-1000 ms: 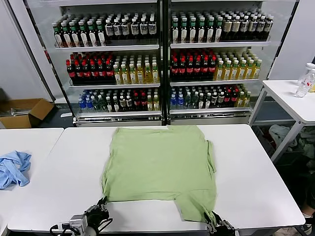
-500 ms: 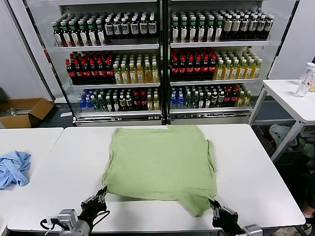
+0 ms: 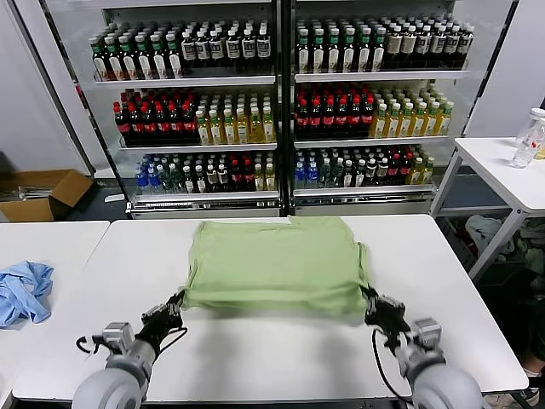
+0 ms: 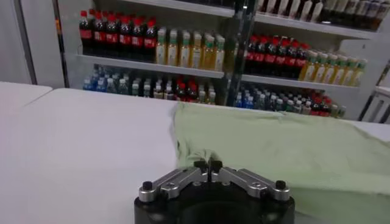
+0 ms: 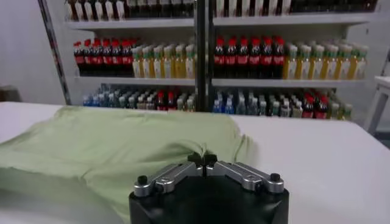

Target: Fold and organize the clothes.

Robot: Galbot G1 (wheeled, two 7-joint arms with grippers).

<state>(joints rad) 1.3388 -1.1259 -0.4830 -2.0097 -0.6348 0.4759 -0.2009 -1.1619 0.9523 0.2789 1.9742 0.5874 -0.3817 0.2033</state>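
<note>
Head view: a blue cloth (image 3: 24, 291) lies on the left table (image 3: 51, 247). On the middle table (image 3: 255, 349), the left gripper (image 3: 176, 302) is pinched on the near left corner of the green shirt (image 3: 277, 264). The shirt's near edge is held up in the air over the table. The right gripper (image 3: 372, 300) is pinched on its near right corner. Drink shelves (image 3: 281, 102) stand behind.
</note>
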